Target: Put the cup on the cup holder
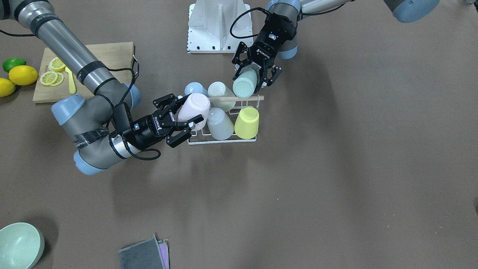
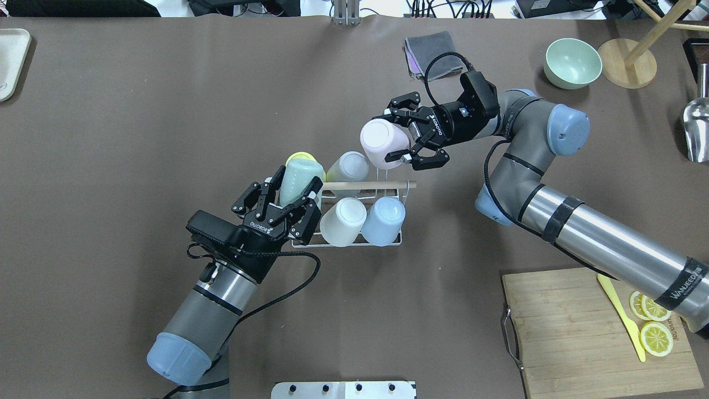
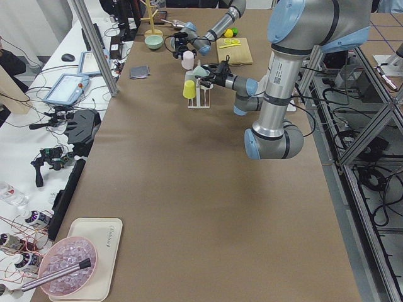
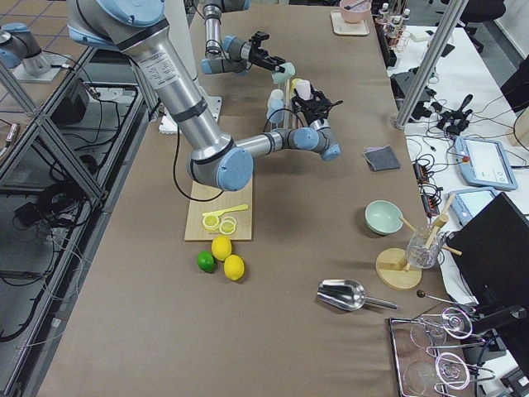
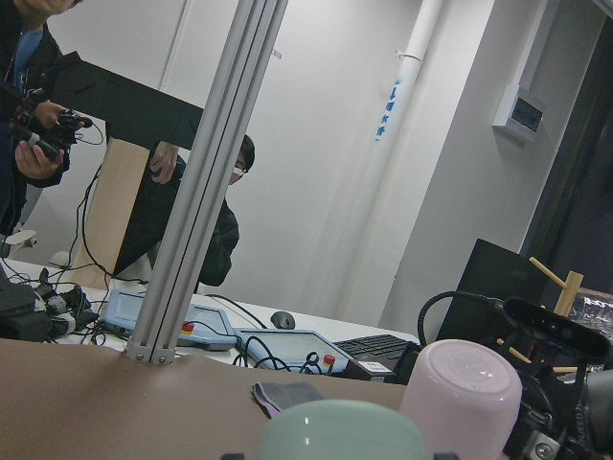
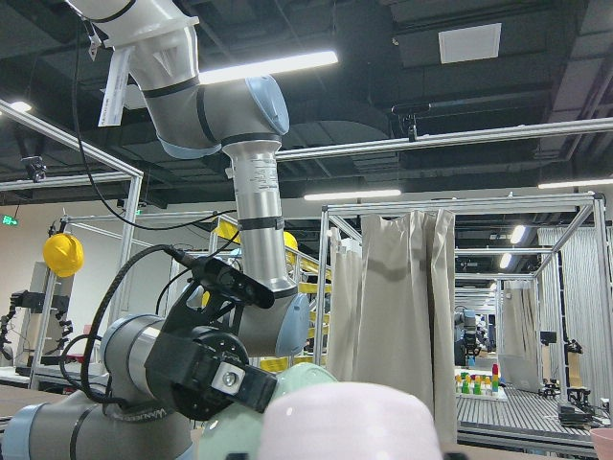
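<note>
The cup holder (image 2: 365, 184) is a small white wire rack with a wooden rod (image 1: 235, 99) at mid-table. It carries a blue cup (image 2: 383, 220), two white cups (image 2: 343, 220) and a yellow cup (image 1: 247, 122). My left gripper (image 2: 296, 188) is shut on a mint green cup (image 2: 299, 174), tilted at the rack's near left corner; the cup also shows in the front view (image 1: 245, 83). My right gripper (image 2: 394, 138) is shut on a pink cup (image 2: 378, 143), tilted just above the rack's far right corner (image 1: 194, 107). The wrist views show the cup bottoms (image 5: 345, 433) (image 6: 350, 422).
A wooden cutting board (image 2: 587, 327) with lemon slices and a yellow knife lies at the near right. Lemons and a lime (image 1: 18, 74) lie beside it. A green bowl (image 2: 572, 62) and a grey cloth (image 2: 429, 51) sit at the far side.
</note>
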